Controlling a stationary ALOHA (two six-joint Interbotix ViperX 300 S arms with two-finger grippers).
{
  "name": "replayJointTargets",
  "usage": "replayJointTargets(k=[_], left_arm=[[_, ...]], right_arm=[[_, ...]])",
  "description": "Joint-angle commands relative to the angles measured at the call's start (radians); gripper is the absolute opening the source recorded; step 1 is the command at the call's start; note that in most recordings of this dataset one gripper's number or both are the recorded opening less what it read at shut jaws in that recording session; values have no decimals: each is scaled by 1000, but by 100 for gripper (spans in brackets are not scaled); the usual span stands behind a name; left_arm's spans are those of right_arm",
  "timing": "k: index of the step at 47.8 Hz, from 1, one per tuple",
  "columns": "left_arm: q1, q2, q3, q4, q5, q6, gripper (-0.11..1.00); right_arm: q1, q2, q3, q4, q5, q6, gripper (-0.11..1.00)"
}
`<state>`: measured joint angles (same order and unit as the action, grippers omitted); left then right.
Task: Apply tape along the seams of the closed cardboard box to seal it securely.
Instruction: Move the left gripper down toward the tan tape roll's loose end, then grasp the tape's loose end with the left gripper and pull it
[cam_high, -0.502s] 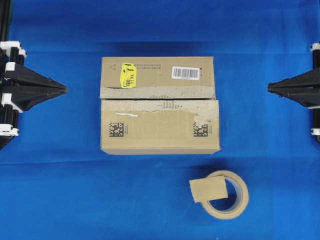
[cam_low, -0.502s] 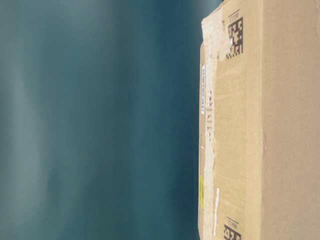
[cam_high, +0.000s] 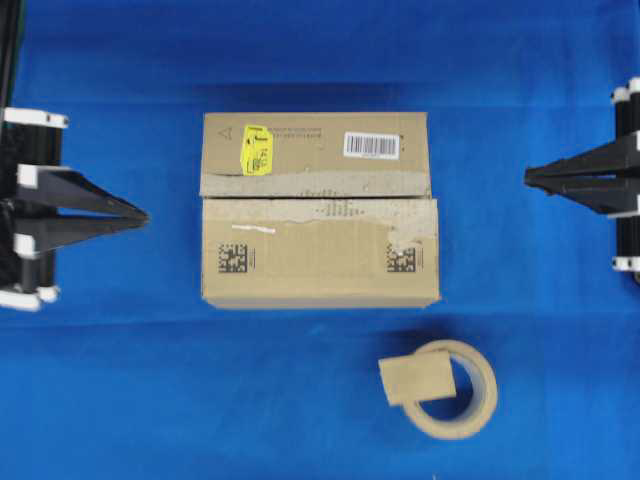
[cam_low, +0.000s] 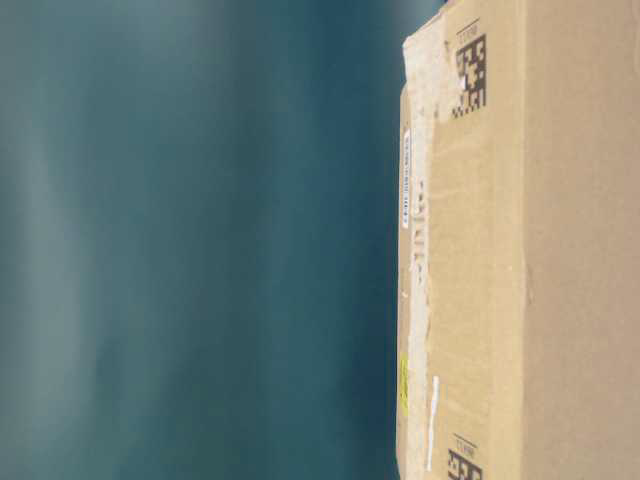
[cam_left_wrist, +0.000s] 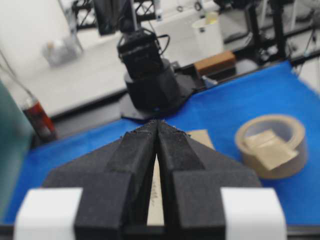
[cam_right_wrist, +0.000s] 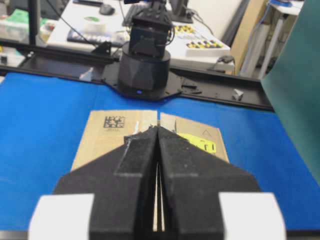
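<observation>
The cardboard box (cam_high: 320, 262) lies closed in the middle of the blue table, with a yellow sticker (cam_high: 257, 149) and a barcode label on its far flap. The seam (cam_high: 320, 197) runs left to right between the flaps, edged with pale torn residue. The tape (cam_high: 415, 378), a short tan piece, lies on the beige tape roll (cam_high: 470, 415) in front of the box. My left gripper (cam_high: 146, 214) is shut and empty, left of the box. My right gripper (cam_high: 527, 177) is shut and empty, right of the box. Neither touches anything.
The left wrist view shows the tape roll (cam_left_wrist: 272, 145) with the tape piece (cam_left_wrist: 267, 150) beyond my shut fingertips (cam_left_wrist: 158, 122). The right wrist view shows the box (cam_right_wrist: 105, 135) ahead of my shut fingertips (cam_right_wrist: 158, 128). The table-level view shows the box's top and side (cam_low: 560, 250).
My left gripper has moved toward the near side and slightly toward the box. My right gripper has moved slightly toward the box. Box, roll and tape have not moved.
</observation>
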<state>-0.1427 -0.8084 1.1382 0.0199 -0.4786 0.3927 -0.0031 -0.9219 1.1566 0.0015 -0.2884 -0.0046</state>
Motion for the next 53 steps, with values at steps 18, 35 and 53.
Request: replayJointTargets(k=[18, 35, 53], left_arm=[[-138, 376, -158, 5, -29, 480, 23], [-175, 749, -390, -6, 81, 761, 63], [-178, 1072, -612, -12, 74, 857, 63]], right_arm=[[-3, 49, -40, 0, -32, 0, 0], [-3, 55, -41, -5, -32, -8, 0], [-3, 51, -40, -21, -9, -11, 0]])
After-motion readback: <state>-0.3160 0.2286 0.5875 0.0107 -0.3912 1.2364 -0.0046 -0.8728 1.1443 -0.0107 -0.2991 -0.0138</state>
